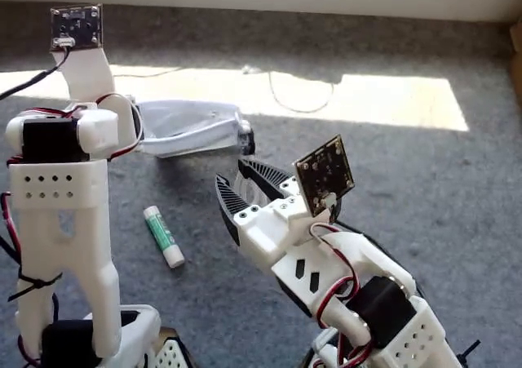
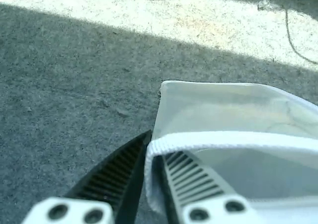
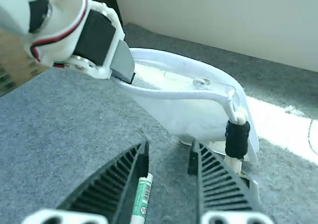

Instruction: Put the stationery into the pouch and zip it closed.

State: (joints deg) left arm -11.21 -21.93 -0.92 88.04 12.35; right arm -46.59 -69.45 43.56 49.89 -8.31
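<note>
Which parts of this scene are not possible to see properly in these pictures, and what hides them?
- Left wrist view: the inside of the pouch. Its white rim, clamped in the left tool, covers the opening, and the picture's edge cuts the pouch off.
- Right wrist view: part of the glue stick, behind a finger of the open right tool and cut off by the edge.
- High view: the left tool's grip on the pouch, behind that arm's own wrist.

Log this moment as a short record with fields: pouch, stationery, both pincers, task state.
Pouch: white translucent zip pouch, mouth open, held above grey carpet
Zip: black zip pull at one end of the mouth
Left pincer: shut on the pouch's rim
Right pincer: open, above the carpet, facing the pouch mouth
Stationery: green-and-white glue stick, lying on the carpet outside the pouch
Task state: glue stick not yet packed, zip open
</note>
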